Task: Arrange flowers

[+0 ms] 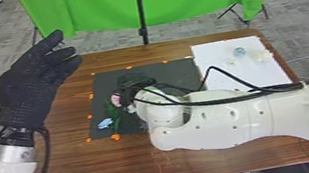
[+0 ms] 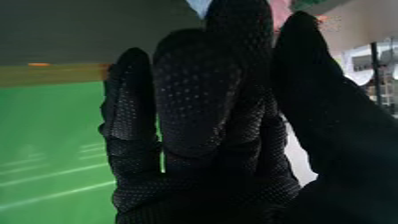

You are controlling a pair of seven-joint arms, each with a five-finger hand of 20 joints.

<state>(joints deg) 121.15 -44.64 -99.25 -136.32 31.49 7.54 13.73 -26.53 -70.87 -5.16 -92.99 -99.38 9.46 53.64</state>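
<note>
The fingers of the right hand were fairly straight and loosely together, with the thumb alongside; no firm grip could be made out. Just beside them, to their left and a little nearer the robot, lay the pink flower on the dark mat. The greenery by it ran roughly near to far, while the right forearm came in from the right, so a pinch would probably have to close across that line. The light blue flower lay nearer and farther left, beyond easy closing from there. The right hand was clearly the nearer one; the left hand, its fingers relaxed and uncurled, hung well apart, off the mat's left side. Reaching for the pink bloom risked brushing the greenery aside.
</note>
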